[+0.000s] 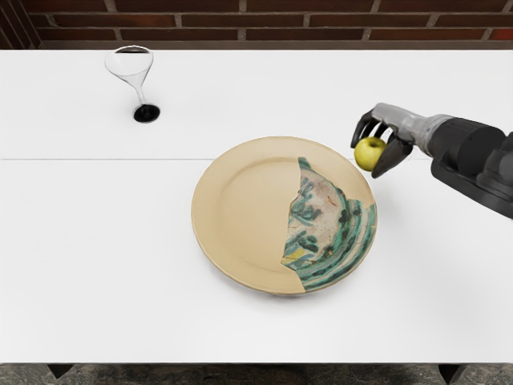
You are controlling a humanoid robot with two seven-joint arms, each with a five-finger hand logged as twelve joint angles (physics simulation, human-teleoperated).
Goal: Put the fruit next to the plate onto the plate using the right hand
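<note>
One apple (369,152) sits clasped in the right robot hand (386,135) just beside the plate (240,208); best lift it clear of the rim, then lower gently mid-plate.

Part of apple (368,150) behind right fingers (392,156)

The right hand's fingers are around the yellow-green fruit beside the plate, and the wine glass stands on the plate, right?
Not quite. The head view shows the wine glass standing on the table, beyond the left side of the plate and apart from it. The fingers of the right hand are indeed around the yellow-green fruit beside the plate.
</note>
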